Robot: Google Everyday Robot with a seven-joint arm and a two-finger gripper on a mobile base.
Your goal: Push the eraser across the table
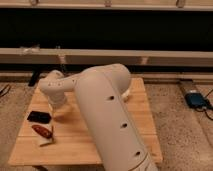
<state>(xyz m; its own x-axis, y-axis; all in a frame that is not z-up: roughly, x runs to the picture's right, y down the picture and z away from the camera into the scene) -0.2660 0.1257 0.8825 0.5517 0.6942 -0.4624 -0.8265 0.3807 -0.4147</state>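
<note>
The eraser (39,116) is a small flat black block lying on the left part of the light wooden table (75,146). My gripper (54,106) hangs from the white arm's bent wrist just to the right of the eraser, low over the tabletop and close to the eraser's right end. The bulky white arm (107,120) fills the middle of the view and hides much of the table behind it.
A reddish-brown oblong object (42,131) on a white piece lies just in front of the eraser. A white object (127,94) peeks out behind the arm at the table's back right. A blue device (196,100) lies on the floor at right. A long pale rail runs behind.
</note>
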